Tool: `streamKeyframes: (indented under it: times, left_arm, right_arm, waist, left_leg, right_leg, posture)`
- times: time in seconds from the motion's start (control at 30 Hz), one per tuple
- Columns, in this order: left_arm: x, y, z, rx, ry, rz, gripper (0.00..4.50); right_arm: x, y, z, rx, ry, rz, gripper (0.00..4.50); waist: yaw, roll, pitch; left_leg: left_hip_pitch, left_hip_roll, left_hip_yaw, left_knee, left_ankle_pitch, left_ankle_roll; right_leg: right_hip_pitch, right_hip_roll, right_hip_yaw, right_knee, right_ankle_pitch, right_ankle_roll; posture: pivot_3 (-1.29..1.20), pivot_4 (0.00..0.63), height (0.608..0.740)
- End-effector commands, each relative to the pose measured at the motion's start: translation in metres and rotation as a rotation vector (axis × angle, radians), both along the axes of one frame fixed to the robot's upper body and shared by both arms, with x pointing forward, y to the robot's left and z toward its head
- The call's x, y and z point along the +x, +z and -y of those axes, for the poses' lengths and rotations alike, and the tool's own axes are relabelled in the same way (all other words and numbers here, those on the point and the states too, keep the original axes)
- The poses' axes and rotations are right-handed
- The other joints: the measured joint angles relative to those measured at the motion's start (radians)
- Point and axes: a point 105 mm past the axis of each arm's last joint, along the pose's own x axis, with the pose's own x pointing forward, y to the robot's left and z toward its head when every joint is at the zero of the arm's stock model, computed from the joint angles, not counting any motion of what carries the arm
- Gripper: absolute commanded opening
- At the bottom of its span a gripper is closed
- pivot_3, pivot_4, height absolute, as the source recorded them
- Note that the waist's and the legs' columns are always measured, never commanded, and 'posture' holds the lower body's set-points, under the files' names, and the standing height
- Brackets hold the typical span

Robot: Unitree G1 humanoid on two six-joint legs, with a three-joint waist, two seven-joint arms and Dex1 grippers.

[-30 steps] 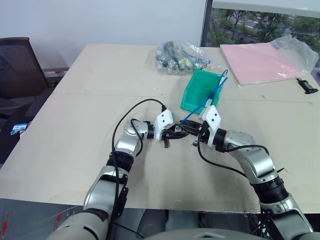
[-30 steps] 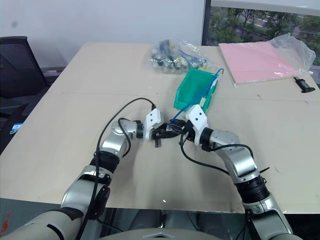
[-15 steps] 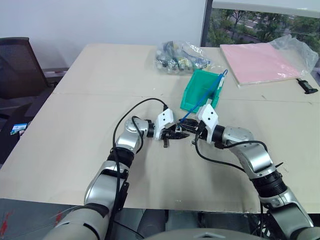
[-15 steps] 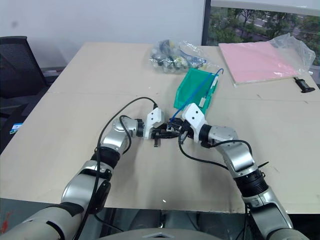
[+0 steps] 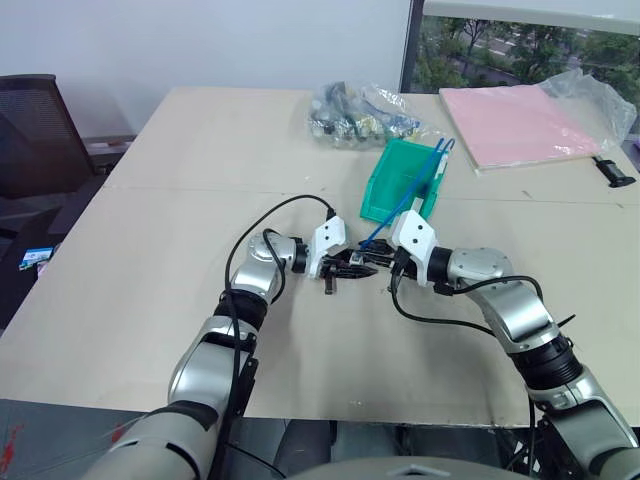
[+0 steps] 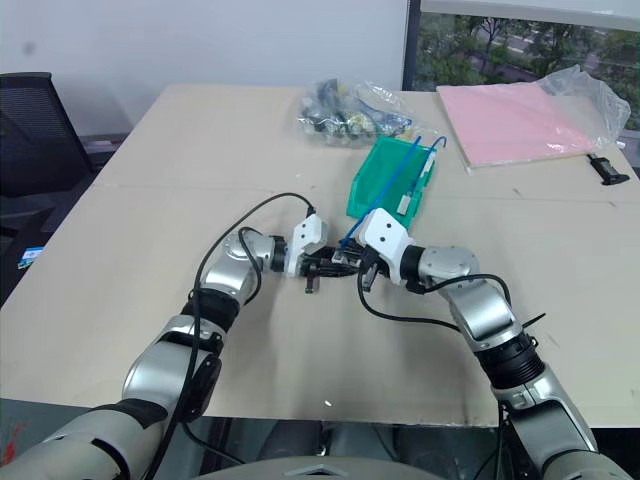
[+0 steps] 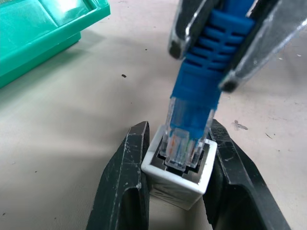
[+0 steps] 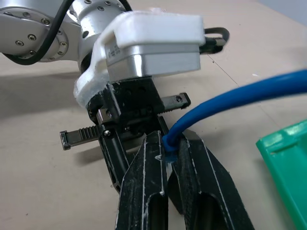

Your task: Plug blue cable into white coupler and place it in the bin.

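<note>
the left gripper (image 7: 180, 191) jaws are squeezing the white coupler (image 7: 180, 175). the right gripper (image 7: 220, 52) jaws are pinching the blue cable (image 7: 199, 81), its plug sitting in the coupler's socket.

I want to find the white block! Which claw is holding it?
The left claw. Its black fingers squeeze the white coupler from both sides. The right claw is pinching the blue cable just above it instead.

Both eye views look from the head, forward and down over the table (image 5: 150, 300), sharing nearly the same scene. The left wrist view sits very close, facing the coupler (image 7: 180, 172) and cable (image 7: 201, 81). The right wrist view faces the left gripper (image 8: 124, 143) closely.
</note>
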Motion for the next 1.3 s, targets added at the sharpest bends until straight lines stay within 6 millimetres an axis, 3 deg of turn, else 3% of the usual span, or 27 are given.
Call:
streamKeyframes:
  times: [0.03,0.13,0.3,0.43,0.5,0.57,0.67,0.83,0.93,1.2,1.3]
  left_arm:
    - [-0.020,-0.031,0.005,0.070,-0.077,-0.114,0.79]
    - [-0.020,-0.030,0.005,0.068,-0.075,-0.112,0.79]
    - [-0.019,-0.030,0.004,0.067,-0.066,-0.117,0.79]
    - [-0.018,-0.030,0.006,0.063,-0.059,-0.120,0.79]
    - [-0.018,-0.030,0.006,0.061,-0.060,-0.123,0.79]
    - [-0.018,-0.030,0.007,0.060,-0.062,-0.125,0.79]
    - [-0.019,-0.031,0.007,0.060,-0.062,-0.131,0.79]
    - [-0.019,-0.032,0.006,0.050,-0.045,-0.143,0.79]
    - [-0.020,-0.033,0.005,0.046,-0.044,-0.151,0.79]
    - [-0.030,-0.028,0.001,-0.004,-0.074,-0.089,4.45]
    - [-0.031,-0.019,-0.012,-0.022,-0.031,-0.048,4.45]
  right_arm:
    - [-0.001,-0.002,-0.006,-0.004,0.019,-0.009,0.00]
    - [0.000,-0.014,-0.007,0.034,0.005,-0.105,0.00]
    - [-0.008,-0.059,0.004,-0.059,0.012,-0.252,0.00]
    - [-0.017,-0.107,0.011,-0.072,-0.042,-0.482,0.00]
    - [-0.016,-0.114,0.013,-0.056,-0.052,-0.509,0.00]
    - [-0.016,-0.113,0.013,-0.042,-0.038,-0.514,0.00]
    - [-0.010,-0.106,0.015,-0.062,-0.031,-0.464,0.00]
    - [0.004,-0.043,0.004,0.193,0.023,-0.322,0.00]
    - [0.008,-0.023,0.006,0.218,0.038,-0.253,0.00]
    - [0.006,-0.014,0.001,0.188,0.066,-0.204,0.00]
    - [0.006,0.003,0.002,0.227,0.078,-0.183,0.00]
  waist:
    - [0.000,0.000,0.000]
    - [0.000,0.000,0.000]
    - [0.000,0.001,-0.002]
    - [-0.003,0.001,-0.010]
    - [-0.006,0.000,-0.012]
    - [-0.010,0.001,-0.017]
    - [-0.014,0.005,-0.020]
    - [-0.013,0.005,-0.020]
    - [-0.013,0.006,-0.018]
    - [-0.014,0.007,-0.018]
    - [-0.019,0.007,-0.014]
  left_leg:
    - [0.000,0.000,0.000,0.000,0.000,0.000]
    - [0.000,0.000,-0.001,0.000,0.000,0.000]
    - [0.000,0.000,-0.001,0.000,0.000,0.000]
    - [0.002,-0.001,-0.001,-0.001,0.000,0.000]
    - [0.011,-0.001,-0.001,-0.007,0.000,0.000]
    - [0.020,-0.001,-0.001,-0.011,0.000,0.001]
    - [0.020,-0.001,-0.002,-0.011,0.000,0.001]
    - [0.019,-0.002,-0.003,-0.011,0.000,0.001]
    - [0.016,-0.003,-0.005,-0.011,0.000,0.000]
    - [0.016,-0.004,-0.008,-0.011,0.000,0.000]
    - [0.016,-0.004,-0.013,-0.010,0.000,0.000]
  right_leg:
    - [0.000,0.000,0.000,0.000,0.000,0.000]
    - [0.000,0.000,0.000,0.000,0.000,0.000]
    - [0.000,0.000,0.000,-0.001,0.000,0.000]
    - [0.002,0.000,0.000,-0.001,0.000,0.000]
    - [0.009,0.000,0.001,-0.005,0.000,0.000]
    - [0.017,0.000,0.002,-0.007,-0.001,0.000]
    - [0.017,0.000,0.002,-0.007,-0.001,-0.001]
    - [0.017,0.000,0.001,-0.007,-0.001,0.000]
    - [0.016,-0.001,0.001,-0.007,-0.001,0.000]
    - [0.016,-0.001,-0.001,-0.006,-0.001,0.000]
    - [0.016,-0.001,-0.001,-0.006,-0.001,0.000]
  posture:
    - [0.00,0.150,0.739]
    - [0.00,0.150,0.739]
    - [0.00,0.150,0.739]
    - [0.00,0.150,0.739]
    - [0.00,0.150,0.739]
    - [0.00,0.150,0.739]
    - [0.00,0.150,0.739]
    - [0.00,0.150,0.739]
    - [0.00,0.150,0.739]
    - [0.00,0.150,0.739]
    - [0.00,0.150,0.739]
